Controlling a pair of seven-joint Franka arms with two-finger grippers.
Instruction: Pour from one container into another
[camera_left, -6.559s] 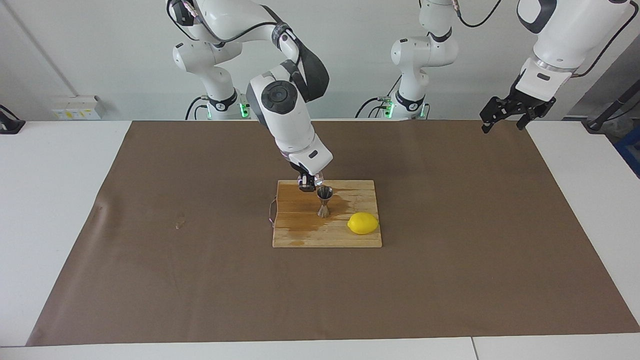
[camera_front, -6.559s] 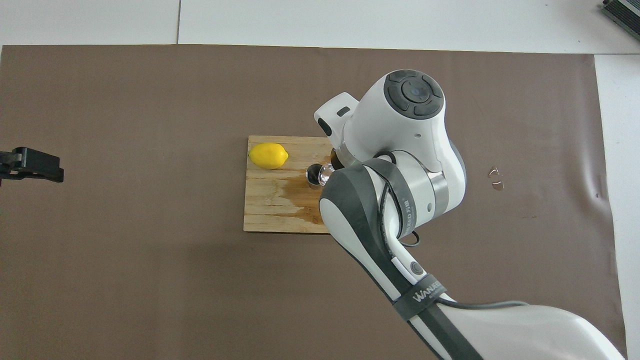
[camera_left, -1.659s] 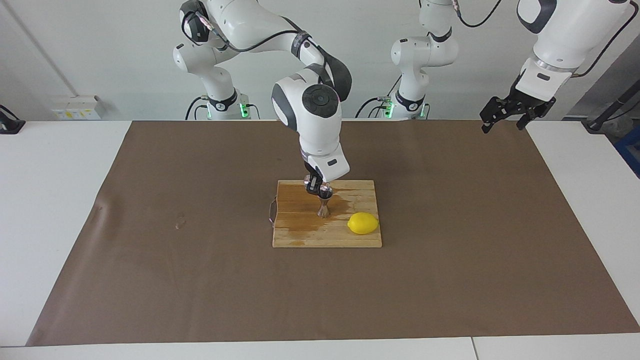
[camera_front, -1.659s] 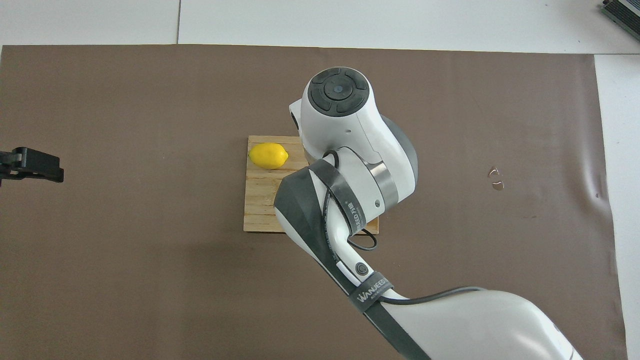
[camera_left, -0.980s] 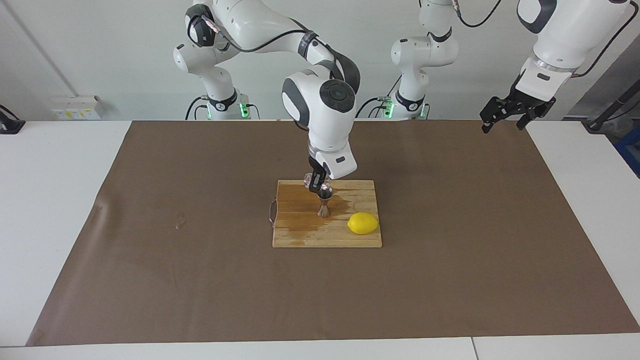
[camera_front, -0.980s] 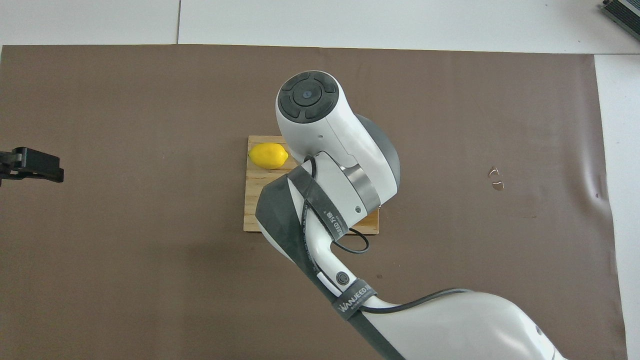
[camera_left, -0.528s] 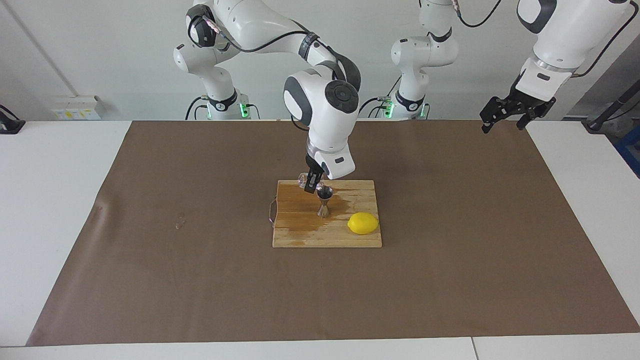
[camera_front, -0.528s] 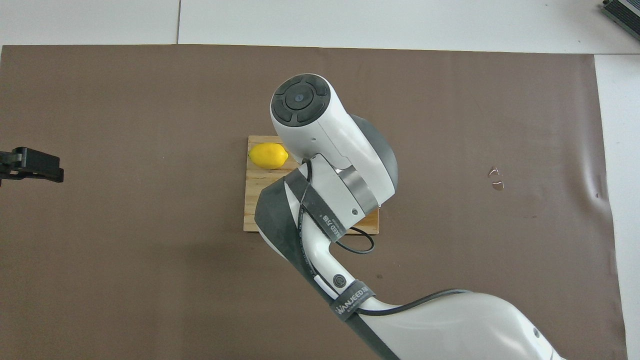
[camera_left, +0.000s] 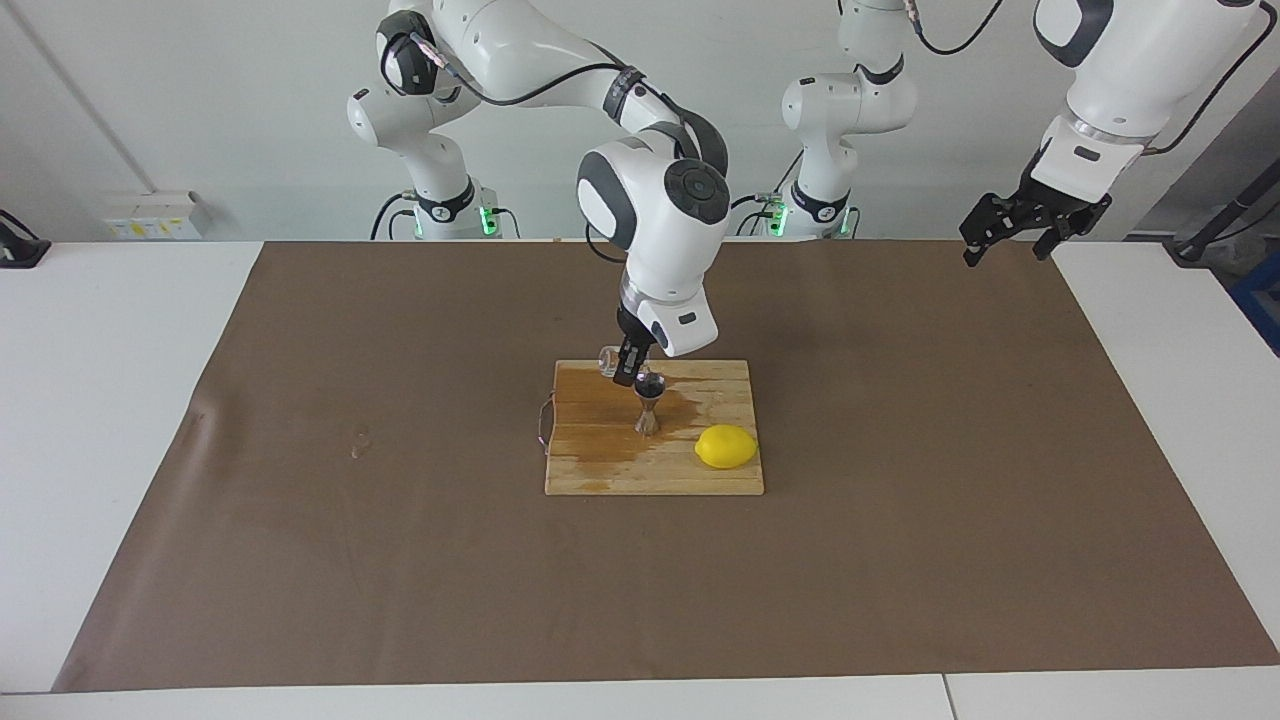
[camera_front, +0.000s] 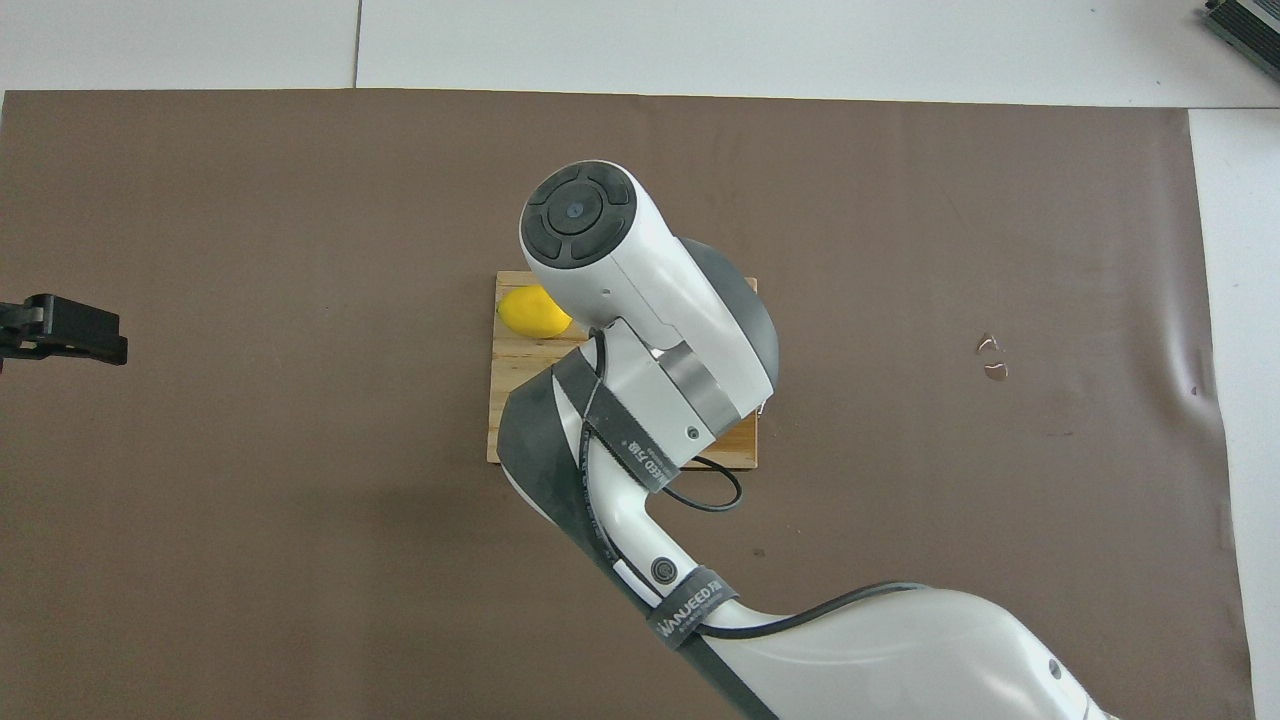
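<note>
The right claw (camera_left: 628, 372) is gripping the glass cup (camera_left: 609, 360) just above the jigger (camera_left: 648, 404), at the board's (camera_left: 600, 470) twelve o'clock edge, for pouring, while the left claw (camera_left: 1010, 232) is waiting wide apart.

a brown mat (camera_left: 400, 560) covers the white table (camera_left: 100, 400), wooden board (camera_left: 610, 470) on it.

The setting is a robotics laboratory. Two white multi-joint arms (camera_left: 660, 215) stand on fixed bases with lit green indicators at the edge of a white table (camera_left: 110, 380), which is covered by a brown mat (camera_left: 400, 560). The background is a bare white wall (camera_left: 230, 110) with exposed cabling.
</note>
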